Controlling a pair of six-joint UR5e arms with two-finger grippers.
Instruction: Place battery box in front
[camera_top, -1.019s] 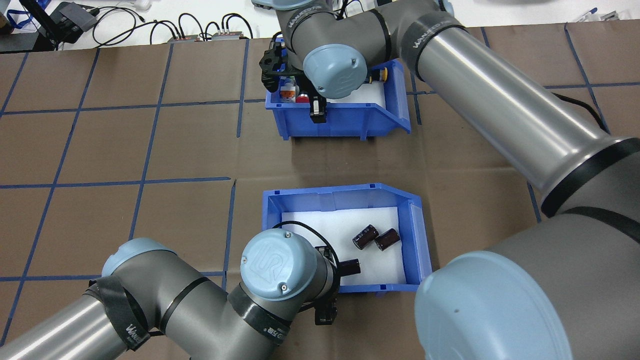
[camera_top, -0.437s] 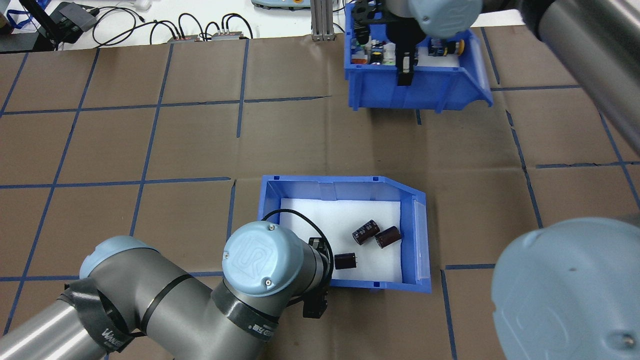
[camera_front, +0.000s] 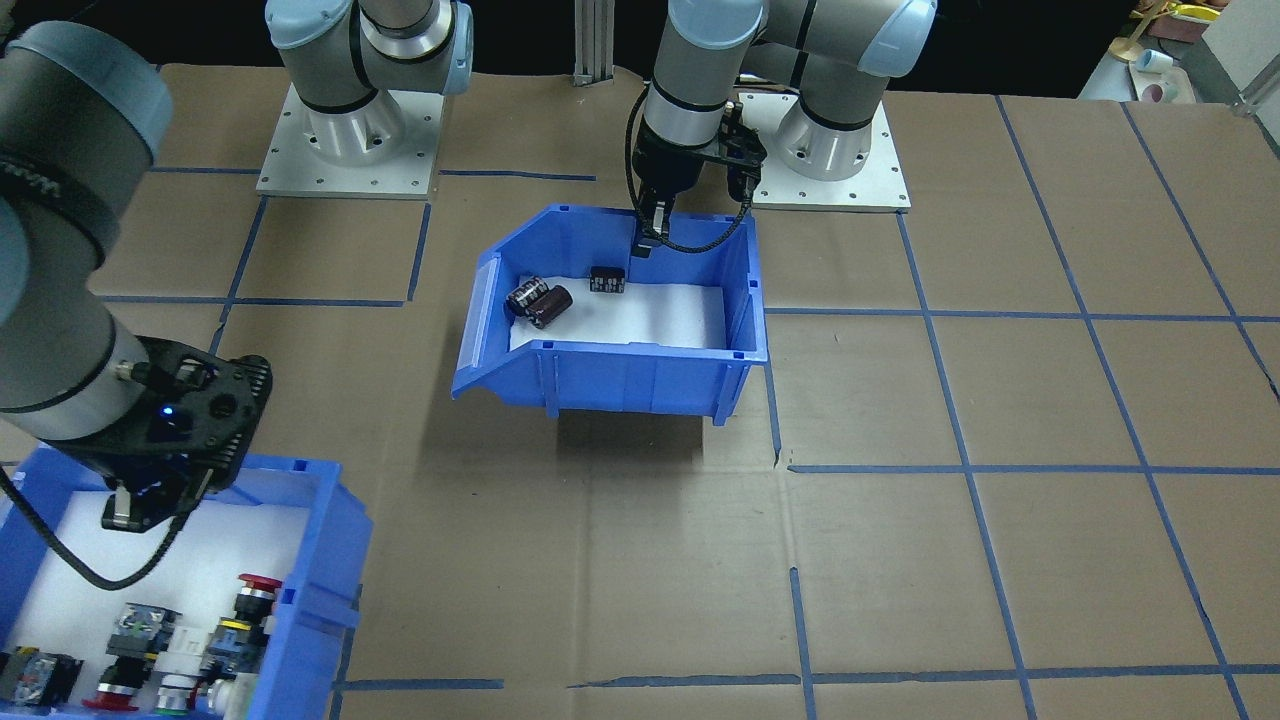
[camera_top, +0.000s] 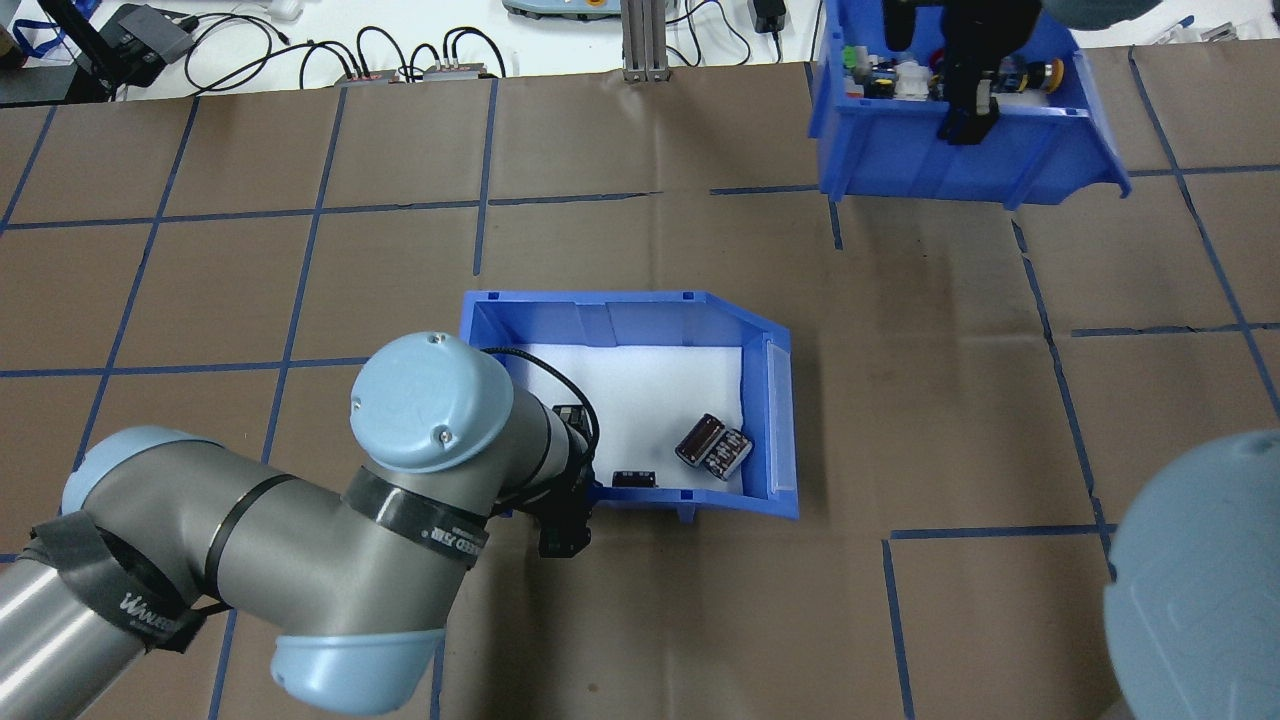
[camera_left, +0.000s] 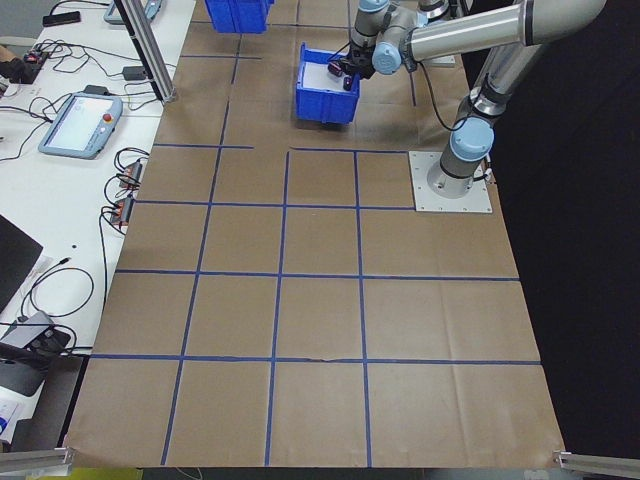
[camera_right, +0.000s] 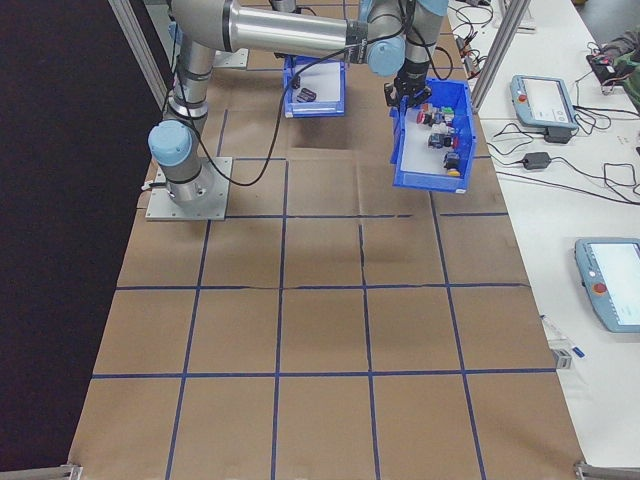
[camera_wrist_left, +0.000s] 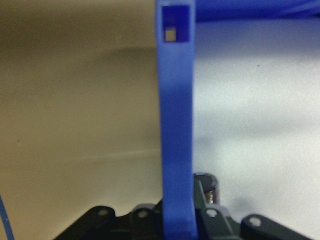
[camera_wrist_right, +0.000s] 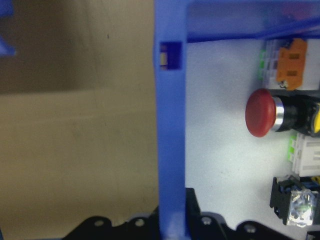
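The battery box (camera_top: 620, 318) (camera_front: 620, 375) is a blue bin with a white floor pad. It hangs tilted over the table's middle, its shadow beneath it. Three dark cylinders (camera_top: 712, 446) (camera_front: 538, 300) lie in it. My left gripper (camera_top: 565, 505) (camera_front: 648, 238) is shut on its robot-side wall (camera_wrist_left: 175, 125). My right gripper (camera_top: 966, 118) (camera_front: 128, 512) is shut on the wall (camera_wrist_right: 171, 125) of the other blue bin (camera_top: 900, 160) (camera_front: 310, 570). That bin holds push-buttons and sits at the far right.
An aluminium post (camera_top: 640, 40) stands at the table's far edge. Cables and devices (camera_top: 150, 35) lie on the white bench beyond it. Two arm base plates (camera_front: 345, 150) sit on the robot's side. Brown paper with blue tape lines (camera_top: 300, 250) covers the table.
The left arm has carried the battery box to the left, and it now tilts. Its cylinders have slid toward the sloped end and near wall. The right arm has carried the button bin farther right and away.
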